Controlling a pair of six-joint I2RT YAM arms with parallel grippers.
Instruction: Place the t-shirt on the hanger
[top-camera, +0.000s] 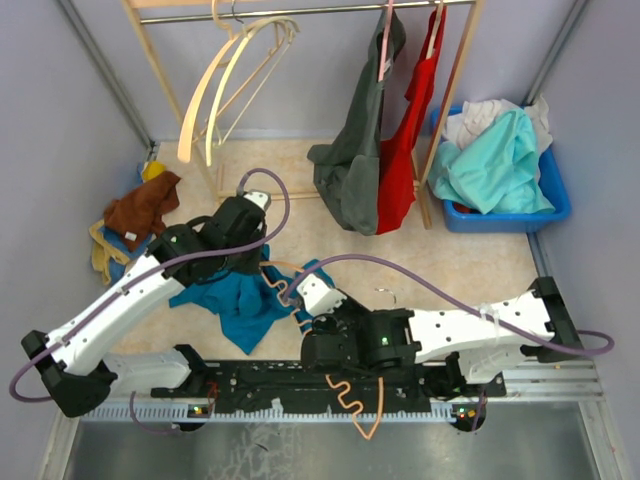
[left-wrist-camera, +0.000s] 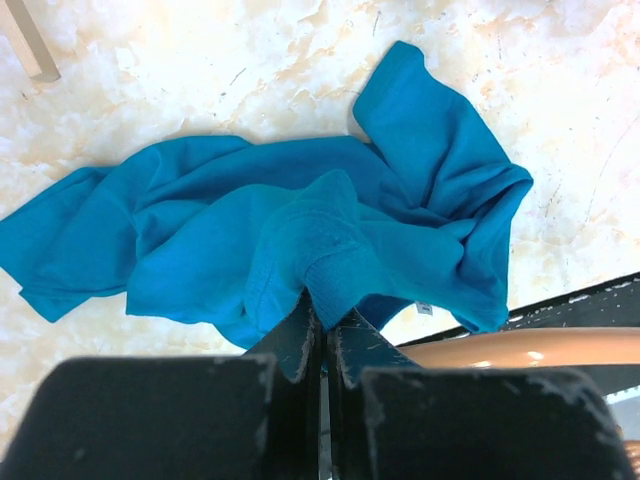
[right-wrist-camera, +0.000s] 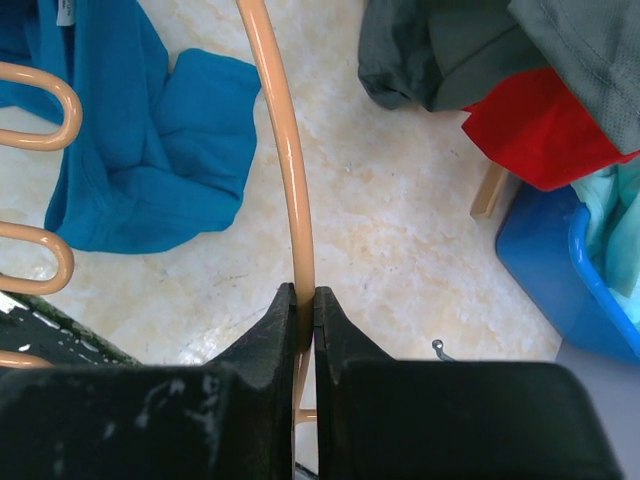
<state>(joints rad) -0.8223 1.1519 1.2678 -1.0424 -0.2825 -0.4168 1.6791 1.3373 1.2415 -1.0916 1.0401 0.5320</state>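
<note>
Lower centre of its wrist view, the left gripper (left-wrist-camera: 322, 318) has jaws clamped on a fold of the crumpled deep teal-blue cloth t-shirt (left-wrist-camera: 300, 220), which lies on the pale marbled bench (left-wrist-camera: 200, 70). Rightwards, the right gripper (right-wrist-camera: 303, 300) has jaws pinched on the thin orange wavy-barred hanger (right-wrist-camera: 285, 150). Both are grasped, so the next move is likely to open the shirt and thread the hanger in.

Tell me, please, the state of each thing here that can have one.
t-shirt, crumpled on the table, one fold pinched.
hanger, gripped on one arm.
left pincer, shut on the t-shirt.
right pincer, shut on the hanger.
grey shirt, hanging from the rail.
red garment, hanging beside it.
blue bin, filled with clothes.
</note>
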